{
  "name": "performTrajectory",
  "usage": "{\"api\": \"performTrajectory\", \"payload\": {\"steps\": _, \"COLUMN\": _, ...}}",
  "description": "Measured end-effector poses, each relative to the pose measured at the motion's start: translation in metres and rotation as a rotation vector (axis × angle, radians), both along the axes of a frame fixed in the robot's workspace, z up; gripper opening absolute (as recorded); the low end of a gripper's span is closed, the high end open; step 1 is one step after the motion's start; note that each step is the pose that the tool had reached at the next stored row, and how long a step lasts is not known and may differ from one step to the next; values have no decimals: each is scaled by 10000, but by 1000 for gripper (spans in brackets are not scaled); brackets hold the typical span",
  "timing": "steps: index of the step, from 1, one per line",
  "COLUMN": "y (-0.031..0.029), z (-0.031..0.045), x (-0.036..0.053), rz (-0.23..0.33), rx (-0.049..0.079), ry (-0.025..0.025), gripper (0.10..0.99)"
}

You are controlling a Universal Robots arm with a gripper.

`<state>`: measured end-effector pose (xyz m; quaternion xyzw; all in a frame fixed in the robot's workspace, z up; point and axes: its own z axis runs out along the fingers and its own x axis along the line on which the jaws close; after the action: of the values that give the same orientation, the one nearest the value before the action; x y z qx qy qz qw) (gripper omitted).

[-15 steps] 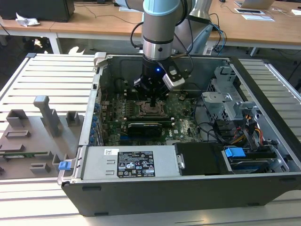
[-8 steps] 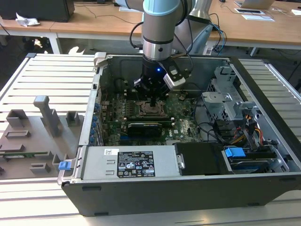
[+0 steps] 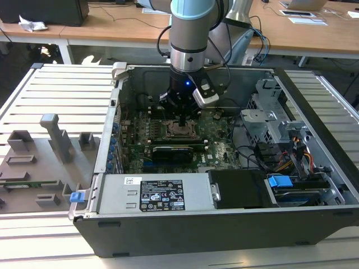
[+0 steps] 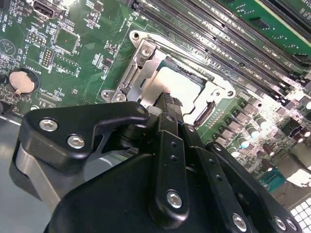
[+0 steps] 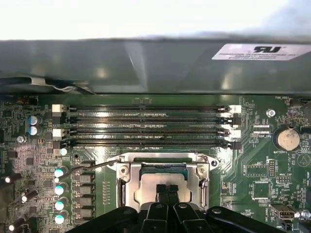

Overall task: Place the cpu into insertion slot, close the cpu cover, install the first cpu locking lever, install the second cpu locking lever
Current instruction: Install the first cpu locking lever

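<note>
An open computer case [image 3: 185, 224] rests on a slatted metal table [image 3: 61, 89]. On the case floor lies a green motherboard [image 3: 219, 148], with a long black expansion card [image 3: 174, 151] standing across it. A silver power supply [image 3: 157, 193] with a printed label runs along the case's near wall, a blue latch [image 3: 77, 196] at its end toward the exterior view's left. A grey drive cage [image 3: 266, 112] stands against the case wall at the exterior view's right, with a blue tab [image 3: 279, 181] nearer the near wall. In both wrist views four long memory slots [image 5: 146, 126] [image 4: 214, 34] lie side by side, with a coin cell battery [image 5: 287, 138] [image 4: 22, 81] elsewhere on the board. A grey fixture board [image 3: 33, 162] with upright blocks lies on the table just beside the case.
</note>
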<state>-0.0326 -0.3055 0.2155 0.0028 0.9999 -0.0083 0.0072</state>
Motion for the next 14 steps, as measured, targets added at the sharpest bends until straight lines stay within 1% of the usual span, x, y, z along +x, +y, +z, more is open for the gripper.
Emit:
{"api": "performTrajectory", "payload": {"steps": 1, "y": 0, "z": 4, "x": 0, "rz": -1, "rx": -1, "ry": 0, "gripper": 106}}
{"api": "performTrajectory", "payload": {"steps": 3, "y": 0, "z": 52, "x": 0, "rz": 0, "rx": -2, "ry": 0, "gripper": 106}}
{"api": "performTrajectory", "payload": {"steps": 5, "y": 0, "z": 162, "x": 0, "rz": 0, "rx": -5, "ry": 1, "gripper": 106}}
{"api": "performTrajectory", "payload": {"steps": 7, "y": 0, "z": 241, "x": 0, "rz": 0, "rx": -4, "ry": 0, "gripper": 106}}
{"api": "performTrajectory", "payload": {"steps": 12, "y": 1, "z": 416, "x": 0, "rz": -1, "rx": -5, "ry": 0, "gripper": 106}}
{"api": "performTrajectory", "payload": {"steps": 14, "y": 0, "z": 460, "x": 0, "rz": -1, "rx": -4, "ry": 0, "gripper": 106}}
